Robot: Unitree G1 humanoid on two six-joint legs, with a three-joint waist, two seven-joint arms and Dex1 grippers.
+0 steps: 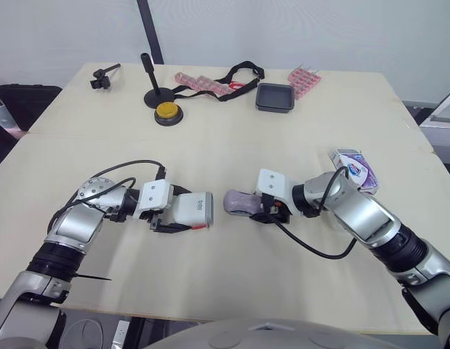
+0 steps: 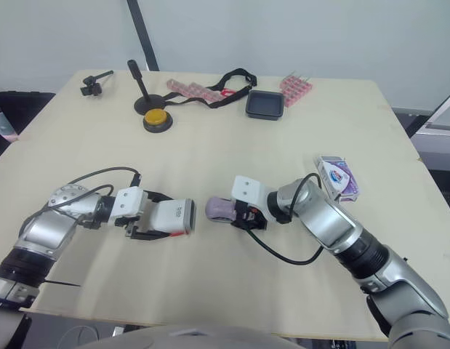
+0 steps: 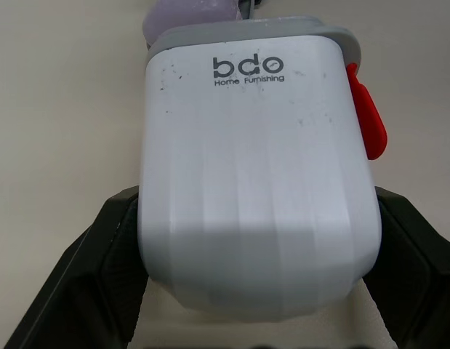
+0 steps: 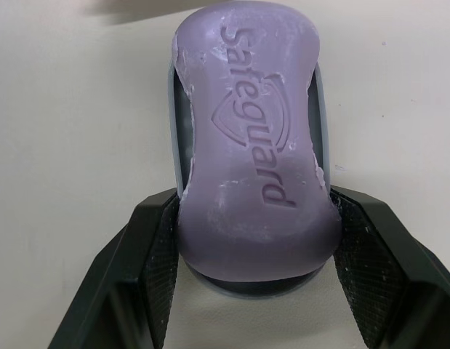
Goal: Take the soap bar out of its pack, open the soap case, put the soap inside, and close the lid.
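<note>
Left eye view: the left gripper (image 1: 179, 211) is closed around a white ribbed plastic soap case (image 1: 195, 209), the right gripper (image 1: 258, 208) around a purple oval soap bar (image 1: 239, 202) just beside it; the purple-white cardboard pack (image 1: 355, 169) lies near the right arm. Left wrist view: black fingers (image 3: 101, 254) press both case sides. Right wrist view: the soap rests on a grey tray (image 4: 174, 123).

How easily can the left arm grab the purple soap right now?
Probably not at all. The left arm's fingers are shut on the white case, and the right arm's fingers clamp the soap on both sides.
</note>
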